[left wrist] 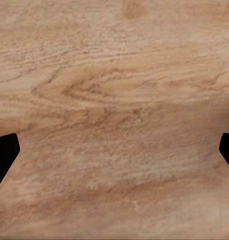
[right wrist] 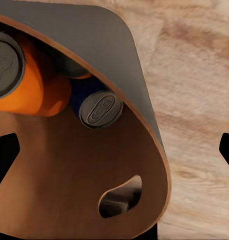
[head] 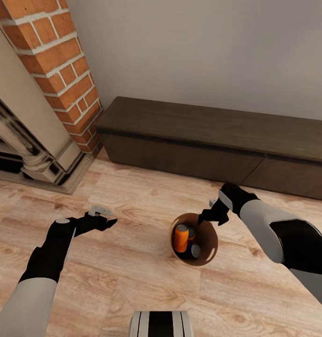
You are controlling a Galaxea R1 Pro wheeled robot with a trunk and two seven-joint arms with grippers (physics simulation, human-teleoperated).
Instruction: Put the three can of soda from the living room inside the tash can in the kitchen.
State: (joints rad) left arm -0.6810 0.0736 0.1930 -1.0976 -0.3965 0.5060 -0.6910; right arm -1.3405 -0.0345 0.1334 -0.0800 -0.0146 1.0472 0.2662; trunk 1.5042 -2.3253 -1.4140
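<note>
Living room: light wood floor (head: 132,281), brick fireplace (head: 53,70) at the left, long dark cabinet (head: 217,140) along the wall ahead. Between the arms, slightly right of centre, the bin (head: 210,243) on the floor, brown inside, with a handle cutout in its wall. Inside it, the cans: an orange can (head: 181,237) leaning upright toward the left wall, a dark blue can (head: 194,252) just beside it lower down, and a third one, orange with a dark top (head: 192,233), partly hidden behind the first orange. Same cluster seen close from the right wrist: orange can (right wrist: 29,85), blue can (right wrist: 94,107) touching it with grey top facing out, bin wall (right wrist: 69,175) curving beneath. Right gripper (head: 211,216) poised at the bin's upper rim, fingers spread wide, pinching nothing. Left gripper (head: 104,220) held out over bare floor well to the left of the bin, fingers also spread, nothing between them; from the left wrist, only floor (left wrist: 114,120) between the two dark fingertips (left wrist: 4,155).
</note>
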